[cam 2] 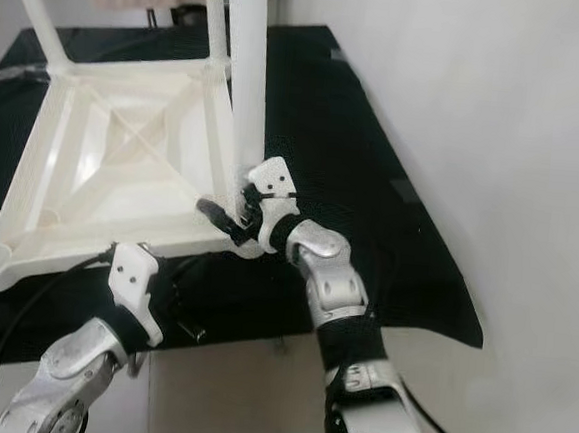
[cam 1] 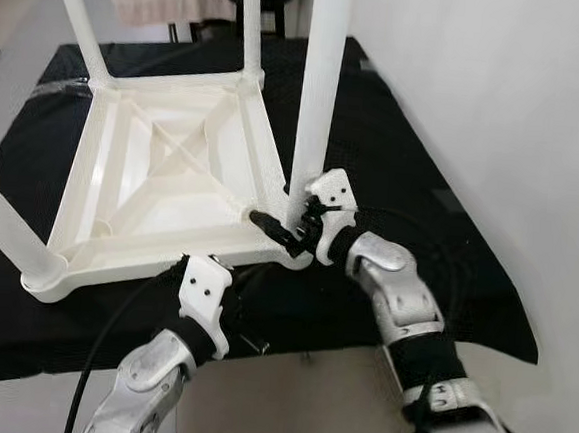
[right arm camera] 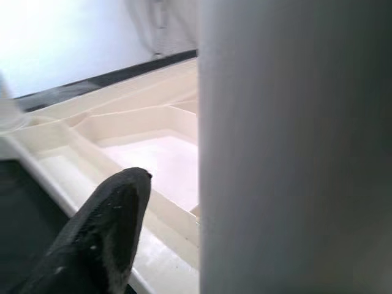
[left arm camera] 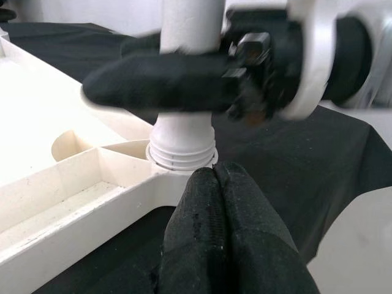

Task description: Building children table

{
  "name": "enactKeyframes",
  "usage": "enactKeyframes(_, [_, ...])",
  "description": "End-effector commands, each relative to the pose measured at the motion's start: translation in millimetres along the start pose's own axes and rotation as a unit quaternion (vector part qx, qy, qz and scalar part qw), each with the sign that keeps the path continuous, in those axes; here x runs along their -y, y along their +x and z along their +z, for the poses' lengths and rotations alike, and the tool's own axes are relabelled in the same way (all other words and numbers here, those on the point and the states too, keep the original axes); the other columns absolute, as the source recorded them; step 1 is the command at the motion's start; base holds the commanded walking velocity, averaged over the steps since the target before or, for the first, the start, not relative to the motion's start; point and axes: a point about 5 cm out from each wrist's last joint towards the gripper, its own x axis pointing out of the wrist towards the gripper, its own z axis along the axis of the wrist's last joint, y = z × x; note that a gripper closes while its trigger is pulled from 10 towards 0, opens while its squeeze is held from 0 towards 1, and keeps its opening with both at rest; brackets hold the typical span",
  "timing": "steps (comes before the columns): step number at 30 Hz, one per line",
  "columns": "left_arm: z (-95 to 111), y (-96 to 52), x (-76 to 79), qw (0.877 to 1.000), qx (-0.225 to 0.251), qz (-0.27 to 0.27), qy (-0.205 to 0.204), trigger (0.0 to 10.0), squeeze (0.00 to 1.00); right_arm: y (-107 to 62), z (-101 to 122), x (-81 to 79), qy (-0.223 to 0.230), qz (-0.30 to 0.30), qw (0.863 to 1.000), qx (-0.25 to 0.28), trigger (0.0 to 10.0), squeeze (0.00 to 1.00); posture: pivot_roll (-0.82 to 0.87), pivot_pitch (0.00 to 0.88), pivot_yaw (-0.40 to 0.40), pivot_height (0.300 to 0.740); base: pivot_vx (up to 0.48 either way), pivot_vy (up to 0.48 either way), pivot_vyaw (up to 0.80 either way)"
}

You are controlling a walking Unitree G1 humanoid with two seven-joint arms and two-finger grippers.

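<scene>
White plastic table top (cam 1: 164, 156) lies inverted on black cloth (cam 1: 412, 186), frame centre-left. Right gripper (cam 1: 287, 228) is open around the near-right leg (cam 1: 318, 88) just above its socket. Left gripper (left arm camera: 214, 202), fingers apparently pressed together, sits below that corner.

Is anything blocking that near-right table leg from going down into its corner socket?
Nothing visible does. The right hand is open around the white leg just above the upturned tabletop's corner socket, and the leg's threaded end already sits in it. The left hand, shut, is just below that corner, outside the socket.
</scene>
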Motion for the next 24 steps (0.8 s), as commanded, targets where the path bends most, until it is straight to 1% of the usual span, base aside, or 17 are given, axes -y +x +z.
enactKeyframes(1, [-0.9,-0.6,0.2,1.0,-0.006,-0.001,0.0,10.0,0.0,2.4,3.9,-1.9,0.004,0.035,0.999,0.011,10.0,0.0,0.03,0.119,-0.005,0.74,0.0,0.0,0.0])
enactKeyframes(3, [-1.9,-0.8,1.2,1.0,-0.007,-0.001,0.001,10.0,0.0,-3.8,0.6,5.0,-0.028,0.103,0.994,-0.016,10.0,0.0,0.05,0.122,-0.01,0.74,0.0,0.0,0.0])
enactKeyframes(4, [-1.9,-0.8,1.2,1.0,-0.007,-0.001,0.001,10.0,0.0,-3.8,0.6,5.0,-0.028,0.103,0.994,-0.016,10.0,0.0,0.05,0.122,-0.01,0.74,0.0,0.0,0.0])
enactKeyframes(5, [-2.3,-0.8,1.7,1.0,-0.007,-0.001,0.002,10.0,0.0,-5.8,-0.9,7.1,-0.041,0.123,0.991,-0.027,10.0,0.0,0.05,0.123,-0.012,0.74,0.0,0.0,0.0])
enactKeyframes(6, [-2.4,-0.8,1.9,1.0,-0.008,-0.001,0.002,10.0,0.0,-6.5,-2.0,9.6,-0.043,0.133,0.99,-0.037,10.0,0.0,0.05,0.123,-0.013,0.74,0.0,0.0,0.0])
enactKeyframes(7, [-2.3,-0.7,2.1,1.0,-0.008,-0.002,0.002,10.0,0.0,-5.0,-1.9,13.4,-0.052,0.13,0.989,-0.048,10.0,0.0,0.05,0.126,-0.017,0.74,0.0,0.0,0.0])
enactKeyframes(8, [-2.3,-0.7,2.1,1.0,-0.008,-0.002,0.002,10.0,0.0,-5.0,-1.9,13.4,-0.052,0.13,0.989,-0.048,10.0,0.0,0.05,0.126,-0.017,0.74,0.0,0.0,0.0])
enactKeyframes(9, [-1.5,-0.6,1.9,1.0,-0.008,-0.002,0.003,10.0,0.0,-3.1,0.0,15.9,-0.053,0.135,0.988,-0.054,3.4,0.0,0.06,0.13,-0.016,0.74,0.0,0.0,0.0])
enactKeyframes(10, [-0.5,-0.3,1.8,1.0,-0.008,-0.002,0.003,10.0,0.0,-1.5,3.3,18.2,-0.052,0.14,0.987,-0.053,3.4,0.0,0.06,0.13,-0.016,0.74,0.0,0.0,0.0])
enactKeyframes(11, [0.3,-0.2,2.0,1.0,-0.007,-0.002,0.003,10.0,0.0,-0.5,7.2,21.1,-0.046,0.145,0.987,-0.049,0.0,0.0,0.06,0.131,-0.015,0.74,0.0,0.0,0.0])
enactKeyframes(17, [0.2,-1.2,4.0,1.0,-0.007,-0.004,0.0,10.0,0.0,-1.8,13.2,29.0,-0.027,0.158,0.986,-0.041,0.0,0.0,0.06,0.136,-0.021,0.74,0.0,0.0,0.0])
enactKeyframes(24, [0.6,-1.6,5.4,1.0,-0.006,-0.003,-0.001,10.0,0.0,-7.6,9.1,33.5,-0.014,0.159,0.987,-0.032,0.0,0.0,0.05,0.138,-0.022,0.74,0.0,0.0,0.0])
